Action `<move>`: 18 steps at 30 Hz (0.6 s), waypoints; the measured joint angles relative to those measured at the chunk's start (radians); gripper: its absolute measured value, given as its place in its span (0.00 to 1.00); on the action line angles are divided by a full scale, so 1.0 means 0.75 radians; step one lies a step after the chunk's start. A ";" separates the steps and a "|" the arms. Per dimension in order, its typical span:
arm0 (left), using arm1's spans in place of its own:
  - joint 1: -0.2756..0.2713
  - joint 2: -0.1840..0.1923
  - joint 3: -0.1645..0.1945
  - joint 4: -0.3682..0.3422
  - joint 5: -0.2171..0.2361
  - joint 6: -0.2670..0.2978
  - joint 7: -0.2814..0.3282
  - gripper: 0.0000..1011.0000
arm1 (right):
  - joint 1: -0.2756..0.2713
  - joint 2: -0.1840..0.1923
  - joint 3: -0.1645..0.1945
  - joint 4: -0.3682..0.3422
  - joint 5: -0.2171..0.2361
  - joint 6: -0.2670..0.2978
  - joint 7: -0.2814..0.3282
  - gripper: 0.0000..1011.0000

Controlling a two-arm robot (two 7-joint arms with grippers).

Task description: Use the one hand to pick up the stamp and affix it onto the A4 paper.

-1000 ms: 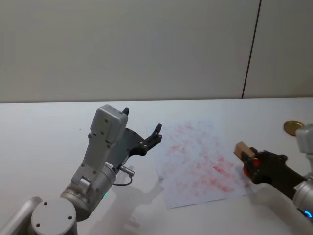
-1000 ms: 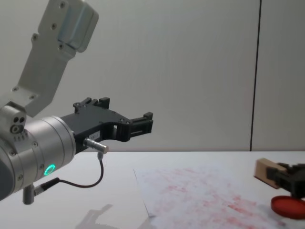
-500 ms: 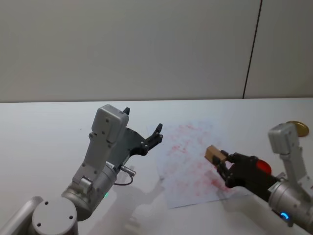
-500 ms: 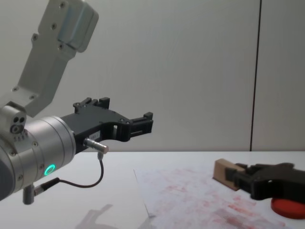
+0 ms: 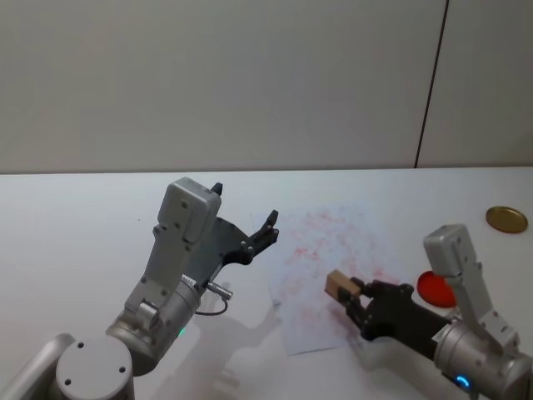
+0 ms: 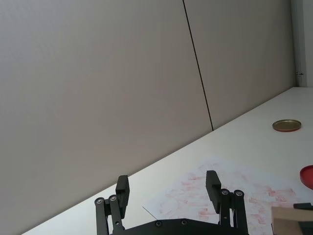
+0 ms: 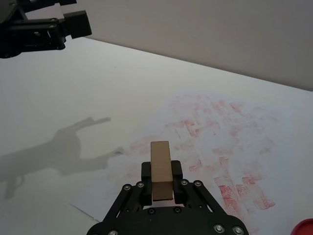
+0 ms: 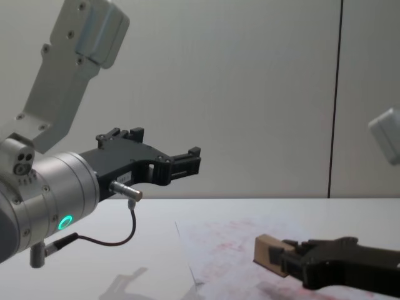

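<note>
1. My right hand is clamped on the stamp. The fingers pinch its back end from both sides, so most of the block pokes out past the fingertips.
2. The stamp is over the paper, which spreads out under and ahead of the hand. It's close above the sheet, but I can't tell if it's actually touching.
3. Handling guess: it's a little wooden block, so light, stiff and not fragile. The smooth sides are the worry, since with this much sticking out it could pivot in the pinch when I push down. A hold nearer the middle of the long sides would be steadier, but I'd say this one's good enough if I press straight and gently.
4. I can't see which face has the ink on it.
5. The paper is thin and lies loose on the table, and it's already covered in red prints. I reckon it could slide or lift off with the stamp, so no dragging.
6. Around the hand: the red pad sits just behind it, by the wrist, off the sheet. A gold lid is well beyond that, out of the way.
7. My left hand is parked off to the side, up above the table, fingers spread and empty. It's apart from the paper and isn't blocking anything, so the way down looks free.
</note>
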 joint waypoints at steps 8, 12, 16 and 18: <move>0.000 0.000 0.000 0.000 0.000 0.000 0.000 0.98 | -0.001 -0.005 -0.016 0.016 -0.017 0.014 0.015 0.22; 0.000 0.000 0.000 0.000 0.000 0.000 0.000 0.98 | 0.000 -0.007 -0.020 0.024 -0.025 0.019 0.022 0.22; 0.000 0.000 0.000 0.000 0.000 0.000 0.000 0.98 | 0.003 -0.008 -0.023 0.031 -0.033 0.023 0.025 0.22; 0.000 0.000 0.000 0.000 0.000 0.000 0.000 0.98 | 0.005 -0.008 -0.025 0.036 -0.037 0.026 0.027 0.22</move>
